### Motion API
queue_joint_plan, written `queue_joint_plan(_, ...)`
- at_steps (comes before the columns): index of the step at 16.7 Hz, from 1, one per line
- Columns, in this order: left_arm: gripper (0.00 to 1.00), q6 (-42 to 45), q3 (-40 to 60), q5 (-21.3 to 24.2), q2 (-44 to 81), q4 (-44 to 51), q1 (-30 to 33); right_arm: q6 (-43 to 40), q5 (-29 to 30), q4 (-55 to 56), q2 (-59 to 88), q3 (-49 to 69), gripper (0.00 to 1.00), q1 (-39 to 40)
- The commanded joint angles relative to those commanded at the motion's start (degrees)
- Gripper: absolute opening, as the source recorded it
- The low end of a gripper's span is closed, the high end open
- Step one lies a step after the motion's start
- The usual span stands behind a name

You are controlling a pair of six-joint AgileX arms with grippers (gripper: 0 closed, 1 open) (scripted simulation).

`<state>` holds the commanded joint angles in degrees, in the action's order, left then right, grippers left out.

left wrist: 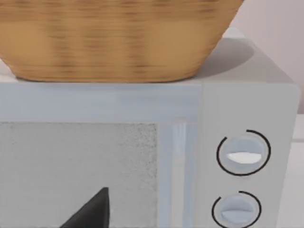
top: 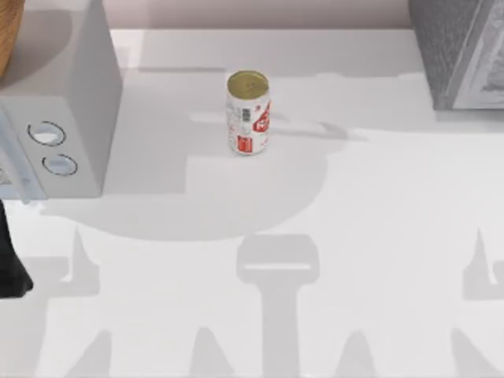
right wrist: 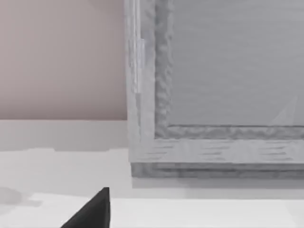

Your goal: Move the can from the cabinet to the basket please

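From above, saw the can [top: 248, 113] upright on the tabletop [top: 354, 236], well apart from the cabinet [top: 453, 47] at right and the basket [top: 9, 31] atop the microwave [top: 67, 94] at left; judged it light, stiff, slippery, best pinched across its sides mid-height. At the left wrist, faced the basket and microwide dials, one dark fingertip [left wrist: 92, 211] in frame; at the right wrist, faced the cabinet panel, one fingertip [right wrist: 92, 211]; could not tell either pair of fingers' opening, nothing held.

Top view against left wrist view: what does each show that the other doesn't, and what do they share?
Only the top view: the can upright on the table, and the dark cabinet at the right. Only the left wrist view: the basket's woven wall and base, plus the pale box's speckled front panel. Both: the basket resting on the pale box with two dials.
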<state>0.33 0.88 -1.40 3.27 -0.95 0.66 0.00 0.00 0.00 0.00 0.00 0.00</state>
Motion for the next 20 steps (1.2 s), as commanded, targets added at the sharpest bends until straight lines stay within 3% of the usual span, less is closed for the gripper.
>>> queue_joint_plan(6, 1.0, -1.6, 8.4, -6.1, 20.7, -8.8, 6.5, 0.0, 0.0, 0.0, 0.0, 0.0, 1.0, 0.0)
queue_joint_plan(20, 1.0, -6.7, 40.8, -26.8, 92.2, -42.6, 30.6, 0.0, 0.0, 0.0, 0.0, 0.0, 1.0, 0.0)
